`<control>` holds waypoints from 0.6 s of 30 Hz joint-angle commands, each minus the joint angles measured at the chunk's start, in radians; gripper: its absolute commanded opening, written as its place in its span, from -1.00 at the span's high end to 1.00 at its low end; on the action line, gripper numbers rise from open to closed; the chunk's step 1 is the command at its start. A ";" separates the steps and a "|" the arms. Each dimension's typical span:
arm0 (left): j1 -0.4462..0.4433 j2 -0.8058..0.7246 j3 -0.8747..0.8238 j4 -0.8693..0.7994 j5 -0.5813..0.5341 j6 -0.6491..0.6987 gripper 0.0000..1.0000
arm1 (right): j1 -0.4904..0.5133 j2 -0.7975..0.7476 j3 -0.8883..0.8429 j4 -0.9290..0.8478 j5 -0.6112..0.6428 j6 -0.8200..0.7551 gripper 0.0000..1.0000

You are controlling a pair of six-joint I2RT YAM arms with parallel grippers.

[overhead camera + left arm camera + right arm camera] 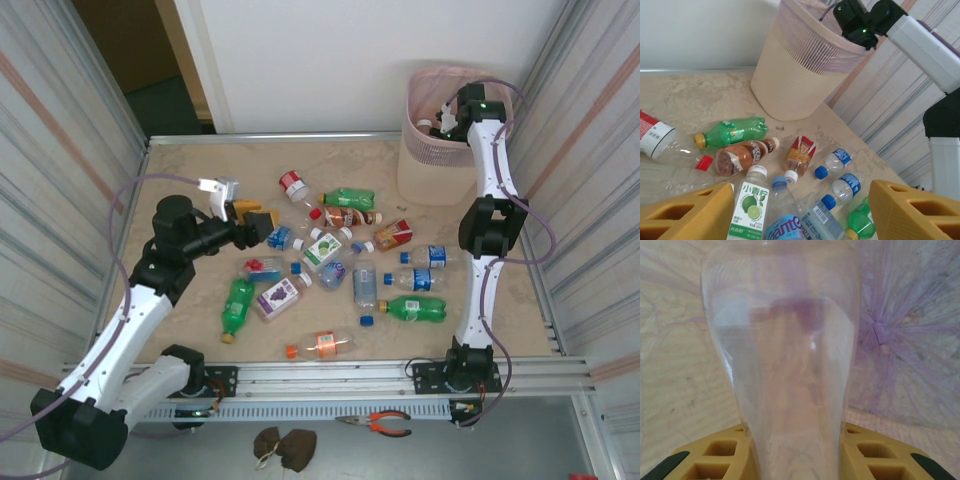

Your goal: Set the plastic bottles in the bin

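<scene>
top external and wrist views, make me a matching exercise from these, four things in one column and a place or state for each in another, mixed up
Things
1. left gripper
2. right gripper
3. bin
4. green bottle nearest the bin

Places or states
A. lying on its side on the table
B. shut on a clear bottle
C. open, nothing between its fingers
D. upright at the far right corner of the table

Pairs: 1-C, 2-B, 3-D, 4-A
</scene>
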 commanded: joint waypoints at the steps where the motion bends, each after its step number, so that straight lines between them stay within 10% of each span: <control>1: 0.012 -0.021 0.042 -0.079 -0.002 0.043 -0.43 | 0.009 -0.056 0.020 -0.040 -0.039 -0.019 0.43; 18: 0.015 -0.007 0.125 -0.466 -0.138 0.189 -0.40 | 0.009 -0.184 0.023 -0.018 -0.011 -0.010 -0.05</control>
